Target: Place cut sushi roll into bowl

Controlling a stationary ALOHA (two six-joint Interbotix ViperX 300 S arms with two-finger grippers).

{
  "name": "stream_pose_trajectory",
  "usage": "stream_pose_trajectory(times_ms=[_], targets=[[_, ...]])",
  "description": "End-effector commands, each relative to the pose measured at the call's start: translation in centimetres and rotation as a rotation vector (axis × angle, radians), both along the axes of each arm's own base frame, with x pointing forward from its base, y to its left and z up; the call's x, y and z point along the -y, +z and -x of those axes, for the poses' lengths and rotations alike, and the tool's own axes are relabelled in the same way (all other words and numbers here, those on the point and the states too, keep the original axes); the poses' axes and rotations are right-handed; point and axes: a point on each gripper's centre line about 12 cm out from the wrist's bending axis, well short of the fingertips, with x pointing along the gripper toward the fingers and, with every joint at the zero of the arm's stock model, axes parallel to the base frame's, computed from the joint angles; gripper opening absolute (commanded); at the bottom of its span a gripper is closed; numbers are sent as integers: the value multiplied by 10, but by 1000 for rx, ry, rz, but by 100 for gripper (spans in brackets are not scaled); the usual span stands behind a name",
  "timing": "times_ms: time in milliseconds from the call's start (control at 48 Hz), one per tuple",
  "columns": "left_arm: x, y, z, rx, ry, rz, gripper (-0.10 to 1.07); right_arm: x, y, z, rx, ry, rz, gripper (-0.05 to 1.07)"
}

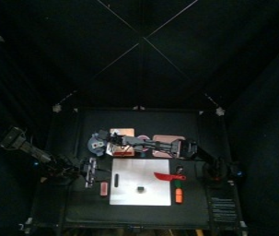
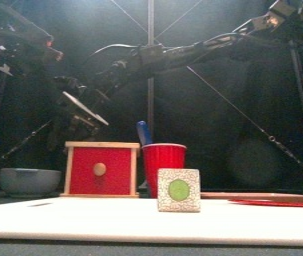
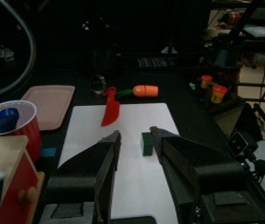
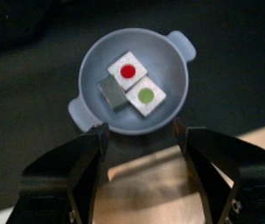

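Observation:
The grey-blue bowl (image 4: 100,52) lies right under my right gripper (image 4: 141,129), whose jaws stand open and wide apart with nothing between them. Inside the bowl are three cut sushi roll pieces: one with a red centre (image 4: 128,70), one with a green centre (image 4: 148,91), and a dark one on its side (image 4: 111,92). Another dark piece (image 3: 148,143) sits on the white board (image 3: 129,175), just past the tips of my open left gripper (image 3: 135,136). The front view shows that piece (image 2: 178,190) close up, and the bowl (image 2: 31,180) at the far left.
A red-handled knife (image 3: 108,109) and an orange stick-shaped item (image 3: 141,90) lie at the board's right end. A pink tray (image 3: 47,101), a red cup (image 2: 165,160) and a red box (image 2: 100,168) stand beside the board. The right arm (image 2: 194,50) reaches across the table's middle.

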Motion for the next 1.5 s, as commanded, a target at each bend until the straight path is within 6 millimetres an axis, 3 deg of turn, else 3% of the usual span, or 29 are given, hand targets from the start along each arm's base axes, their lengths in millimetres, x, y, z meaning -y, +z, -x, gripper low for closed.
stream_pose_trajectory(times_ms=[0, 271, 667, 854, 1000, 1188, 1479], targets=[[1, 6, -3, 18, 1, 7, 76, -16, 57, 18, 39, 9, 2, 93], [2, 6, -3, 18, -1, 7, 76, -78, 64, 51, 24, 100, -18, 93], [1, 6, -3, 18, 2, 8, 76, -161, 28, 102, -118, 203, -164, 93], [1, 6, -3, 17, 4, 9, 76, -190, 14, 135, -216, 231, -244, 93], [0, 6, -3, 17, 6, 9, 76, -207, 0, 152, -272, 242, -295, 93], [-1, 5, -3, 13, 10, 7, 76, -220, -6, 157, -291, 255, -325, 93], [-2, 5, -3, 13, 14, 8, 76, -218, -36, 157, -350, 253, -290, 92]])
